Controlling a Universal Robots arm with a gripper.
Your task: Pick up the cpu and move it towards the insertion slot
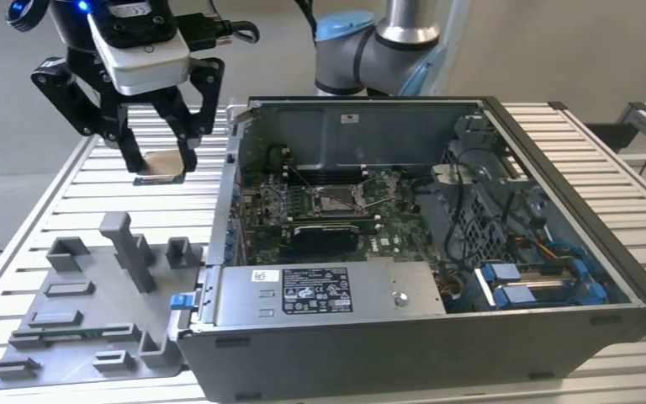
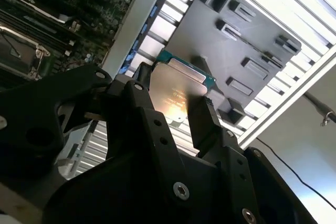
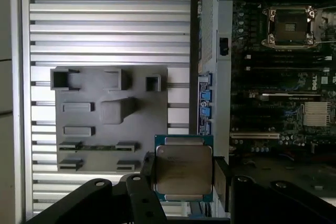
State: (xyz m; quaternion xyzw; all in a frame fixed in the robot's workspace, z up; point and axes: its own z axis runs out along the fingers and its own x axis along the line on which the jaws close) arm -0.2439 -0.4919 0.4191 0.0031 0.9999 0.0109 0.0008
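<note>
My gripper point(image 1: 161, 160) is shut on the cpu point(image 1: 164, 163), a flat square chip with a pale metal top, and holds it in the air above the slatted table, at the exterior view's left of the open computer case. Both wrist views show the cpu point(image 3: 183, 169) point(image 2: 176, 90) clamped between the black fingers point(image 3: 222, 179). The insertion slot point(image 1: 336, 199), a silver-framed socket with a dark centre on the green board, sits inside the case, some way from the chip. It also appears in the first wrist view point(image 3: 290, 24) and, partly, in the second wrist view point(image 2: 16, 51).
A grey plastic tray point(image 1: 98, 316) with blocks lies on the slatted table point(image 1: 43, 202) below the gripper. The case wall point(image 1: 231, 160) stands between the gripper and the board. A power supply point(image 1: 323, 290) and cables point(image 1: 503, 227) fill the case's near and right parts.
</note>
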